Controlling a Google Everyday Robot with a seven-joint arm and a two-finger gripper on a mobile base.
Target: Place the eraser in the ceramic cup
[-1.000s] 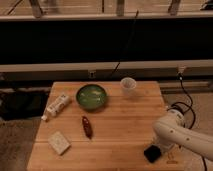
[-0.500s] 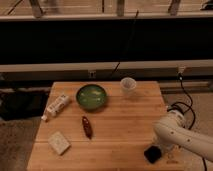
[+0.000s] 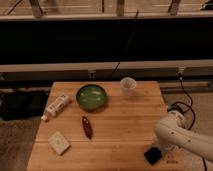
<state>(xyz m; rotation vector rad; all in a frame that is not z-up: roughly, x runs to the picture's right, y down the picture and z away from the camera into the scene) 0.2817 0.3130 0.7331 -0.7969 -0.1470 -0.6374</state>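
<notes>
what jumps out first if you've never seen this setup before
The white robot arm curling in at the front right corner of the wooden table draws the eye first, with its dark hand low over the wood there. Next comes the green bowl at the back middle. The ceramic cup stands to its right, and the pale eraser lies far off at the front left.

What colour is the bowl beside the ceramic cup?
The bowl is green, camera view; the hand is over the table, front right.
</notes>
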